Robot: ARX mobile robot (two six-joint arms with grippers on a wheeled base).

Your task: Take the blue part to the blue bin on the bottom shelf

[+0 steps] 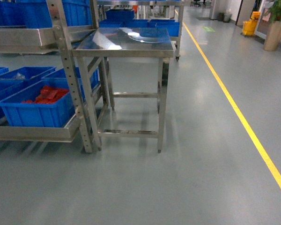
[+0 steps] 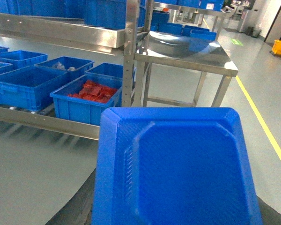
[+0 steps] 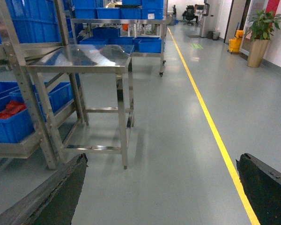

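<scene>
A smooth grey floor (image 1: 201, 154) runs through a workshop hall, marked by a yellow line (image 1: 234, 110) that slants away toward a potted plant (image 1: 277, 23) and a yellow mop bucket (image 1: 249, 26) at the far end. A stainless-steel table (image 1: 126, 44) stands on thin legs just beside a steel rack (image 1: 72, 89), its bare top reflecting the ceiling light. The rack's bottom shelf (image 1: 33, 132) shows a flat steel front lip, and on it sits a row of blue bins; the nearest one to the table, a blue bin with red parts (image 1: 40, 105), stands at the shelf's right end, with further blue bins (image 2: 21, 84) to its left, one holding something pale that is too small to make out. More blue bins fill the tier above and a second rack behind the table. In the left wrist view a large blue tray-like part (image 2: 178, 168) fills the lower frame, its ribbed, moulded face close against the camera and the shelf well beyond it; the left claw is pinching it. In the right wrist view two dark fingers (image 3: 61, 192) frame the bottom corners, spread wide apart with only bare floor between them.
</scene>
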